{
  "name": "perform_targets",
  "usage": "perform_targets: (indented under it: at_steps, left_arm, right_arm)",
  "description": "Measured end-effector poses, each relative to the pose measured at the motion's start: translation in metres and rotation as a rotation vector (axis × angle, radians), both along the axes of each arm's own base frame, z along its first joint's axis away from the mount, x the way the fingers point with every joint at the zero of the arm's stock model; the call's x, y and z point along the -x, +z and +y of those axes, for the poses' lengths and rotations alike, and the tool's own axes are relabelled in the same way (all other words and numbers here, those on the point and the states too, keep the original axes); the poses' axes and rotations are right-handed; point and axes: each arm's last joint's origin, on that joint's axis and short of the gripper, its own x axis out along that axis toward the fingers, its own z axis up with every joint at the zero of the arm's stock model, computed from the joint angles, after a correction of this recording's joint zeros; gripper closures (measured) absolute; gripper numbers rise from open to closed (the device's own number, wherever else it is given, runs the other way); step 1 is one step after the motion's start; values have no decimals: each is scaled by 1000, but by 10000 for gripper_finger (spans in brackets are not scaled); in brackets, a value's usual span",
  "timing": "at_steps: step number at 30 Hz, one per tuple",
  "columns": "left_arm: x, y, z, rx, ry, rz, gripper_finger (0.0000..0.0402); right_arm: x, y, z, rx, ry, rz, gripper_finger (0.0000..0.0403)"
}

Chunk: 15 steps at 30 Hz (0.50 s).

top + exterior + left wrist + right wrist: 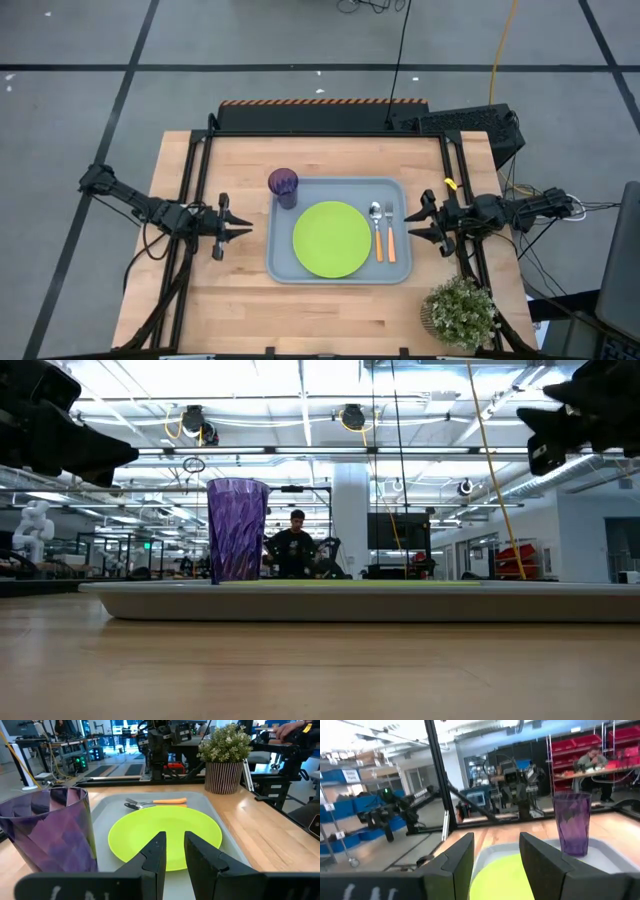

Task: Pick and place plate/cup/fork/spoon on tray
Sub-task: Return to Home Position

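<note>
Lime plate (332, 239) ctr of grey-blue tray (345, 190); purple cup (283, 186) at 10 o'clock, orange spoon (378, 243) + fork (391, 243) at 3. L & R jaws spread.

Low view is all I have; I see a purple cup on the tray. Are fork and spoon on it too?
Observer: Yes, the fork and the spoon lie side by side on the tray, between the plate and the right gripper.
Operator: Does the cup touch the plate?
Observer: No, the cup stands in a tray corner on the side of the left gripper, apart from the plate.
Operator: Grippers empty?
Observer: Both are open, holding nothing.
</note>
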Motion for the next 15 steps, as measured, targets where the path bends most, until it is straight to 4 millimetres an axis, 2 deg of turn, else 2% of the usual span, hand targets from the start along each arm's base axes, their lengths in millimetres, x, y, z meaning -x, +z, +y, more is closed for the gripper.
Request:
perform_targets:
  at_steps: [2, 5, 15]
  left_arm:
    - [0, 0, 0, 0, 0, 0, 330]
    - [0, 0, 0, 0, 0, 0, 330]
    - [0, 0, 0, 0, 0, -1, 330]
  right_arm:
    - [0, 0, -1, -1, -10, -3, 250]
    - [-2, -9, -3, 19, -36, 91, 250]
    - [-4, -10, -13, 16, -140, 102, 250]
